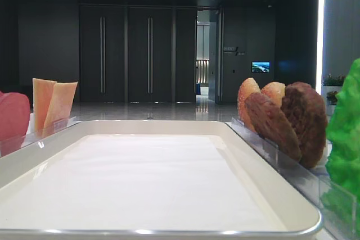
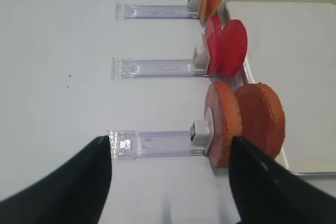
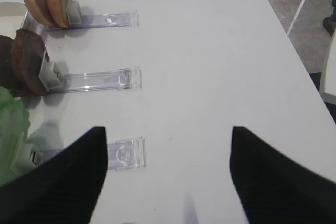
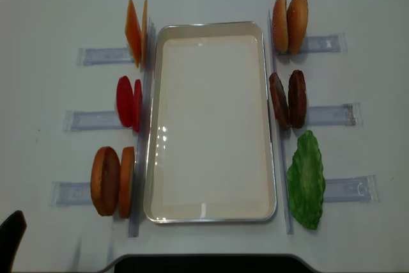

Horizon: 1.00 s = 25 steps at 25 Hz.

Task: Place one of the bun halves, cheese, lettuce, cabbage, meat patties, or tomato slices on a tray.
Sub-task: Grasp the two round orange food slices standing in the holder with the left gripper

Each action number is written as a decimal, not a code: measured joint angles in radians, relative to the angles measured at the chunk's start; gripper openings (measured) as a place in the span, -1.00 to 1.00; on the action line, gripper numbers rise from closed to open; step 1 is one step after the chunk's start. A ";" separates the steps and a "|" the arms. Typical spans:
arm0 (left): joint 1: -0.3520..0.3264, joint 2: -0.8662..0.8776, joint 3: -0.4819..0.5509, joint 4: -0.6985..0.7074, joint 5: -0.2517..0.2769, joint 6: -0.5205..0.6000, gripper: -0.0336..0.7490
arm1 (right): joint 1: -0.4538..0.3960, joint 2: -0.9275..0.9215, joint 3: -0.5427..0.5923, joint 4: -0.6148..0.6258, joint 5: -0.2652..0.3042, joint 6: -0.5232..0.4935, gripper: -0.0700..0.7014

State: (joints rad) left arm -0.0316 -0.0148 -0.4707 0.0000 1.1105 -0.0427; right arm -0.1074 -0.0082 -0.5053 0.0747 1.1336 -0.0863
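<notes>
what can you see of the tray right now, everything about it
The tray is a large, shallow cream-white rectangle with rounded corners, a glossy raised rim and a plain white liner. It lies flat at the table's middle, long side running away from the robot, with nothing on it. Clear racks of upright food line both long sides, close against its rim.

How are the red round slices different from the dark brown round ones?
The tomato slices are smooth and pinkish-red; the meat patties are dark brown with a rough, crumbly face. The tomato slices are thin, the meat patties thicker. The tomato slices stand left of the tray, the meat patties on its right. Both are round pairs, standing on edge in clear racks beside the tray.
</notes>
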 joint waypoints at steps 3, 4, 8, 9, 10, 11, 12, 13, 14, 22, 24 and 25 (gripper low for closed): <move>0.000 0.003 -0.001 0.000 0.002 0.000 0.41 | 0.000 0.000 0.000 0.000 0.000 0.000 0.40; 0.000 0.012 -0.005 0.005 0.005 0.000 0.41 | 0.000 0.000 0.000 0.000 0.000 0.000 0.40; 0.000 0.091 -0.046 0.009 0.023 0.000 0.41 | 0.000 0.000 0.000 0.000 0.000 0.000 0.40; 0.000 0.117 -0.062 0.009 0.026 0.000 0.41 | 0.000 0.000 0.000 0.000 0.000 0.000 0.40; 0.000 0.146 -0.080 0.009 0.028 0.000 0.41 | 0.000 0.000 0.000 0.000 0.000 0.000 0.40; 0.000 0.178 -0.098 0.009 0.032 0.000 0.41 | 0.000 0.000 0.000 0.000 0.000 0.000 0.40; 0.000 0.206 -0.112 0.009 0.036 0.000 0.41 | 0.000 0.000 0.000 0.000 0.000 0.000 0.40; 0.000 0.242 -0.131 0.009 0.046 0.000 0.41 | 0.000 0.000 0.000 0.000 0.000 0.000 0.40; 0.000 0.279 -0.149 0.009 0.054 0.000 0.41 | 0.000 0.000 0.000 0.000 0.000 0.000 0.40; 0.000 0.595 -0.289 0.009 0.075 0.000 0.41 | 0.000 0.000 0.000 0.000 0.000 0.000 0.40; 0.000 0.675 -0.329 0.009 0.094 0.000 0.41 | 0.000 0.000 0.000 0.008 0.000 0.000 0.40; 0.000 0.720 -0.349 0.009 0.107 0.000 0.41 | 0.000 0.000 0.000 0.018 0.000 0.000 0.40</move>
State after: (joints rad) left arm -0.0316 0.7051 -0.8200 0.0094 1.2172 -0.0425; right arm -0.1074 -0.0082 -0.5053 0.0929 1.1336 -0.0863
